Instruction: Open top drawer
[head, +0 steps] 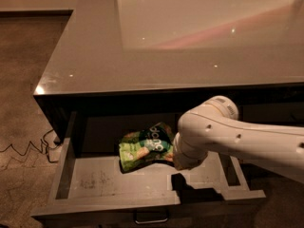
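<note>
the top drawer [102,186] is seen pulled well out from under the desk [95,56], with a green snack bag [145,146] lying inside. the hand [180,164] is held above the drawer's floor, just beside the bag; whether it is open or closed cannot be told. the opening is judged all but done, and a move further down toward the drawer's floor, beside the bag, comes next.

The green snack bag [145,147] bears white lettering I cannot make out. My gripper [182,163] hangs beside it in the top drawer [95,185].
</note>
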`<action>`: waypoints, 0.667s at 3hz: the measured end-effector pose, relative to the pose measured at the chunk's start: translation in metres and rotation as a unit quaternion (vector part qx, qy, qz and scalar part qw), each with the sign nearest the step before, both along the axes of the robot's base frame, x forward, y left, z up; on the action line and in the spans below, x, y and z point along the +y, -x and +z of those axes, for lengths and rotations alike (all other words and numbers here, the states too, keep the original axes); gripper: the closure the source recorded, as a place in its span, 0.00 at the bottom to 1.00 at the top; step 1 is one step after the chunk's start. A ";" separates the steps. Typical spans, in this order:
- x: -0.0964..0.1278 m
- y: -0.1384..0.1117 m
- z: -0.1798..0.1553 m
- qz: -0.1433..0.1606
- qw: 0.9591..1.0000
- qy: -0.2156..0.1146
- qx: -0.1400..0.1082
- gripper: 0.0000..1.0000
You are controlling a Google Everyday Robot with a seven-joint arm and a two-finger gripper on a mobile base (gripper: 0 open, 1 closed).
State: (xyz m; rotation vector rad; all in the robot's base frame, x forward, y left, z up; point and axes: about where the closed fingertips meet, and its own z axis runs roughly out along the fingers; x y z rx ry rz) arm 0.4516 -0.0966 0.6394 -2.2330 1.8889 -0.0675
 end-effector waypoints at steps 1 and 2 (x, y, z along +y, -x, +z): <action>-0.007 0.002 -0.030 -0.013 0.999 0.014 0.033 1.00; -0.014 0.004 -0.048 -0.026 0.998 0.029 0.056 1.00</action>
